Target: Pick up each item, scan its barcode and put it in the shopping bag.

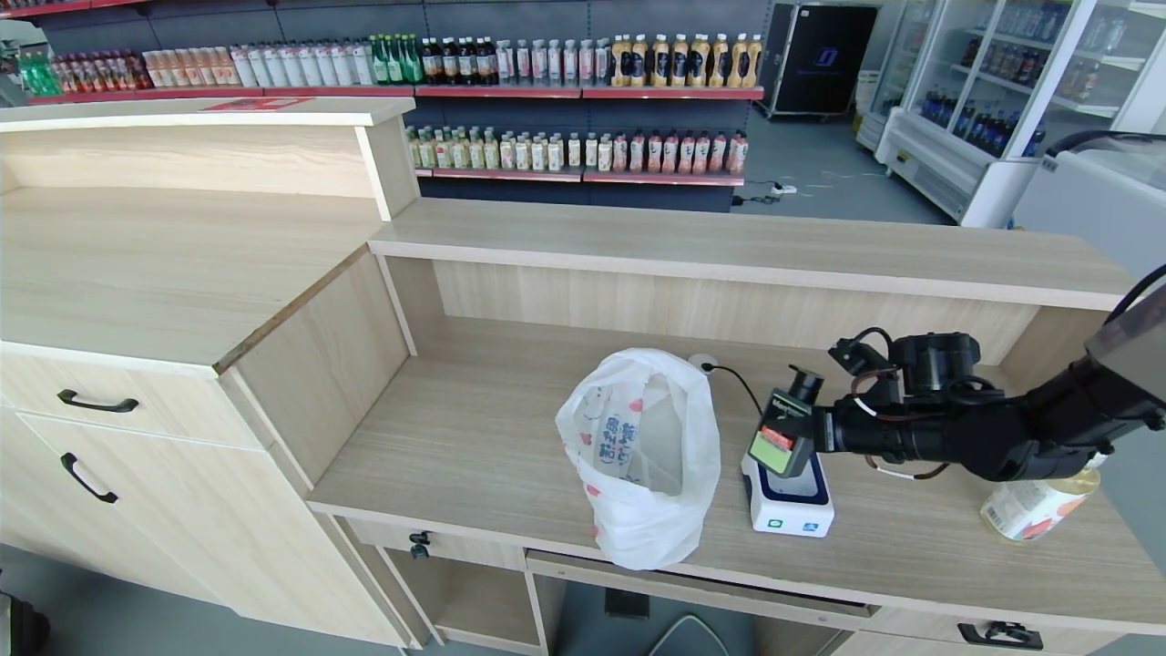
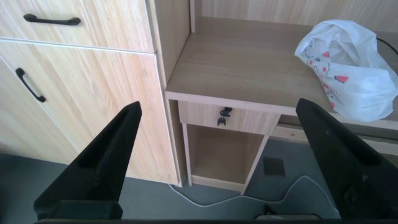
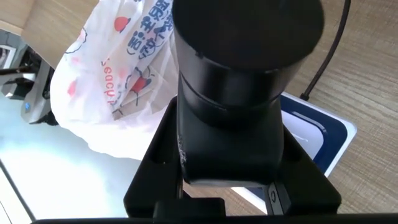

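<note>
A dark bottle [image 1: 781, 439] is pinched by the right pincer [image 1: 811, 430], three o'clock of the shopping bag [image 1: 642, 456]. The left pincer [image 2: 219, 109] is spread.

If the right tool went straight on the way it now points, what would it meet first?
Most likely the white printed plastic shopping bag, standing beside the white-and-blue scanner over which the right tool holds a small dark labelled bottle; depth is unclear, so it might pass behind.
</note>
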